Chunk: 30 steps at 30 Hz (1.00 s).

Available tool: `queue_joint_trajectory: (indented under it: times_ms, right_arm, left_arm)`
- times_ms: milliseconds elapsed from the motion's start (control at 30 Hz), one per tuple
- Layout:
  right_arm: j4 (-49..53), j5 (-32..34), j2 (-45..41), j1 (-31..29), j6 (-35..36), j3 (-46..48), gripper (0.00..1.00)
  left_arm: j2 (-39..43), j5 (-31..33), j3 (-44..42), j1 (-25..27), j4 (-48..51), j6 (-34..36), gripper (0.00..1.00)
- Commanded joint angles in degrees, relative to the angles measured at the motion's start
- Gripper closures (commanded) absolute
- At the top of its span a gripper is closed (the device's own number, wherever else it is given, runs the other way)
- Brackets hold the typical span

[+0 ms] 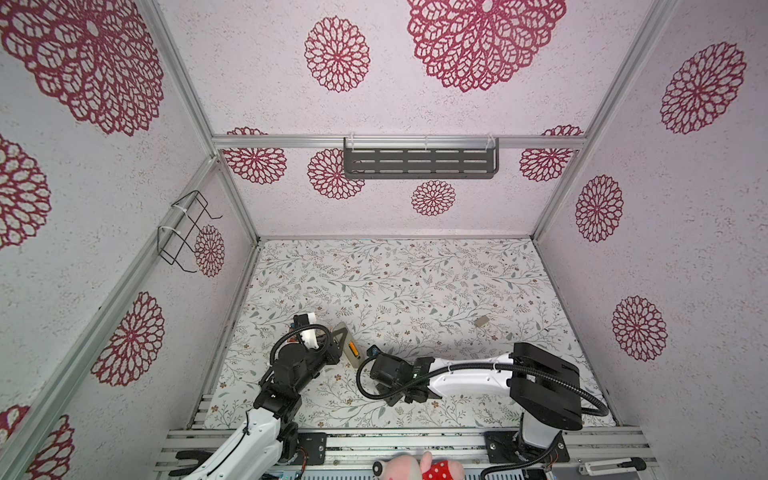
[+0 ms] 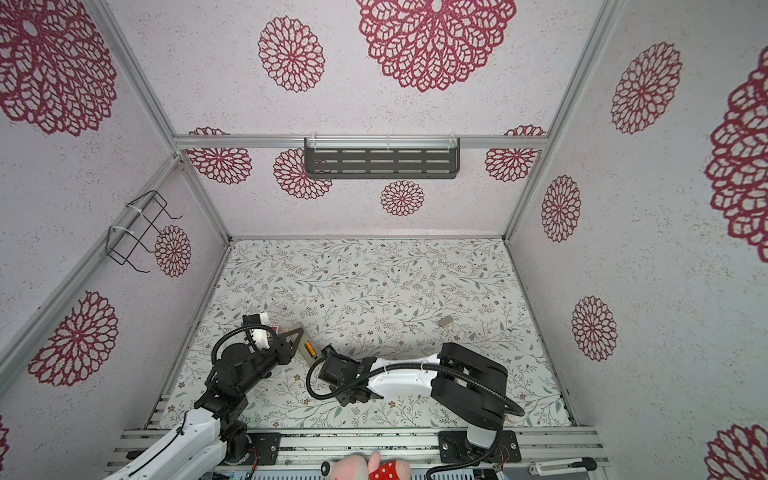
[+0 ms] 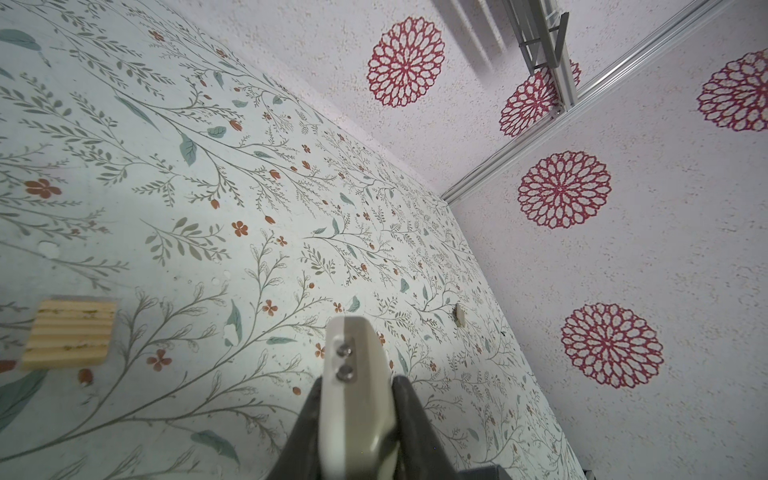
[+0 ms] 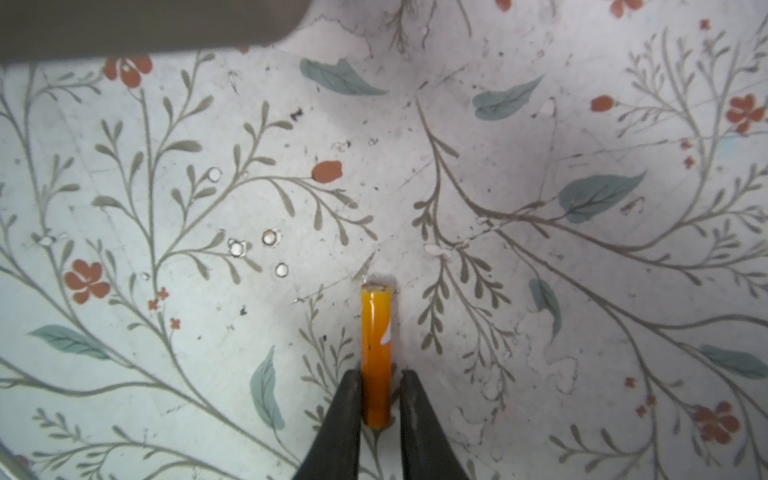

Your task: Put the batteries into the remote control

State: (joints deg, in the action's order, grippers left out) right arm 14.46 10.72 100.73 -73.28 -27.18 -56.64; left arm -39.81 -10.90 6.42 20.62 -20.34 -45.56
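Observation:
My left gripper (image 3: 357,380) is shut on the remote control (image 3: 357,399) and holds the beige-grey handset on its edge. In both top views the remote (image 1: 356,360) (image 2: 312,359) leans by the left gripper (image 1: 338,334), and one orange battery (image 1: 353,347) (image 2: 308,347) sits in its back. A second orange battery (image 4: 376,353) lies on the floral table between the fingers of my right gripper (image 4: 378,374). One finger touches it and a thin gap shows at the other. The right gripper (image 1: 372,354) sits just right of the remote's near end.
A tan wooden block (image 3: 68,332) lies left of the remote. A small beige-grey piece (image 1: 481,322) (image 3: 459,313) lies toward the right of the table. A slotted shelf (image 1: 419,162) hangs on the back wall, a wire rack (image 1: 187,232) on the left wall. A plush toy (image 1: 419,465) lies at the front rail.

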Motion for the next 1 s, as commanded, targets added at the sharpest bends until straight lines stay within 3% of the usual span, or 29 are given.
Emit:
queue_joint_trajectory:
  times_ms: [0, 667, 967]
  right_arm:
    - [7.1, -0.9, 0.6, -0.5, -1.0, 2.1, 0.80]
    - [8.3, 0.0, -1.0, -0.6, -0.2, 0.6, 0.98]
    - [4.5, 0.3, -7.0, -2.5, 0.3, 2.4, 1.00]
  left_arm:
    - [0.3, -0.3, -0.5, -0.5, -2.6, 0.2, 1.00]
    - [0.3, -0.6, 0.5, -0.5, -2.7, 1.2, 1.00]
    - [-3.1, -1.9, -1.2, -0.5, -10.0, -1.2, 1.00]
